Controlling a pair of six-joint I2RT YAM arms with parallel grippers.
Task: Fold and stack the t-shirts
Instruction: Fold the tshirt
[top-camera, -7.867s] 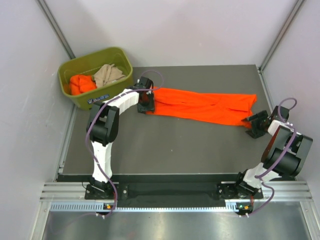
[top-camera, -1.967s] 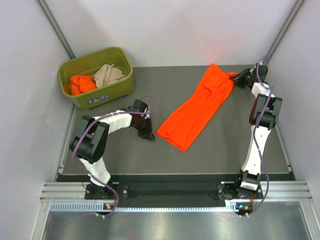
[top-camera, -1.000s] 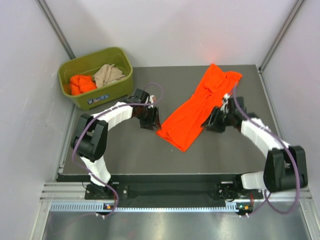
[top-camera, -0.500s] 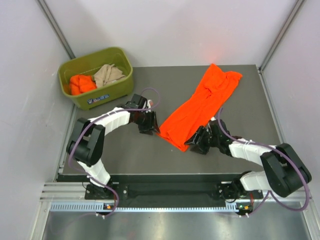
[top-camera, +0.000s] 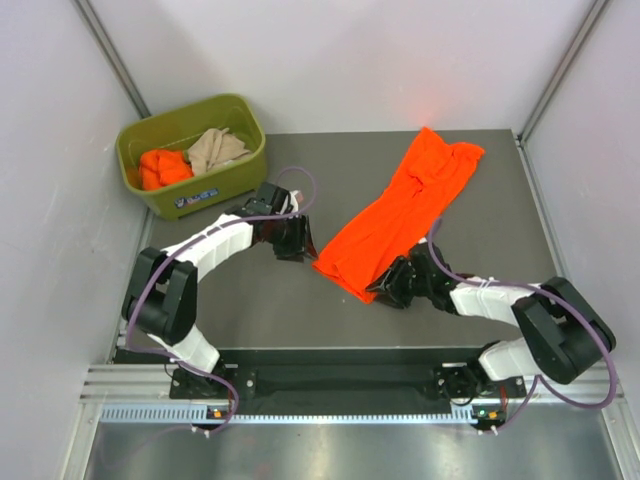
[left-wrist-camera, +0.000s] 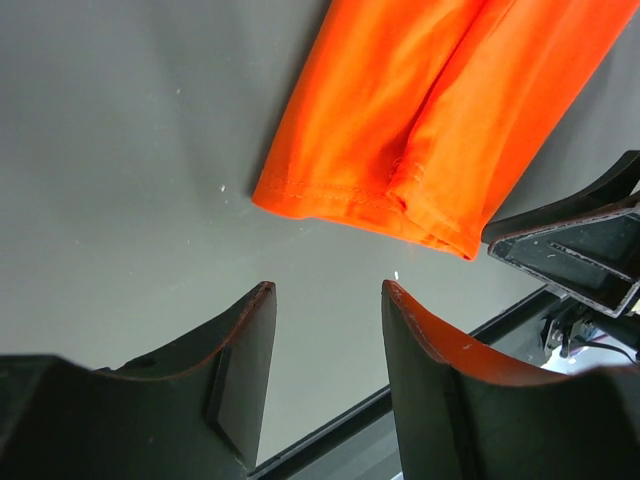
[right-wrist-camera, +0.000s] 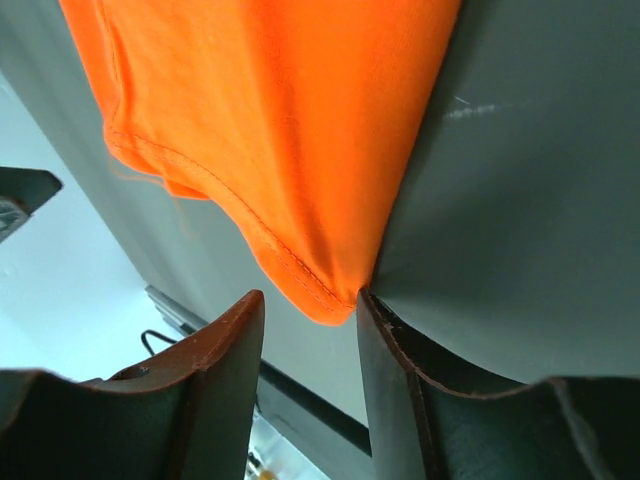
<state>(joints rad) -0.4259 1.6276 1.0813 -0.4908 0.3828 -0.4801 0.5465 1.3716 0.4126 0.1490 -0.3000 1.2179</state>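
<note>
Since the bright orange soft cotton t-shirt (top-camera: 400, 213) lies limp in a diagonal band on the dark grey worktop (top-camera: 250, 310), far right to near centre, expect sag and light drag; hold at the stitched near-hem corners. Left gripper (left-wrist-camera: 325, 300) apart, short of the hem; right gripper (right-wrist-camera: 308, 305) apart, straddling one corner. Only the wrist views show the stitching; only the top view shows the shirt's full extent.

Orange t-shirt (left-wrist-camera: 400, 130) just ahead of the left gripper (left-wrist-camera: 325, 295) is soft matt cotton with a neat stitched hem. The table (left-wrist-camera: 130, 150) under it is smooth, matt dark grey with a few tiny scuffs. Its fingers (left-wrist-camera: 240, 380) look like matt black plastic, reddish along the edges.
</note>
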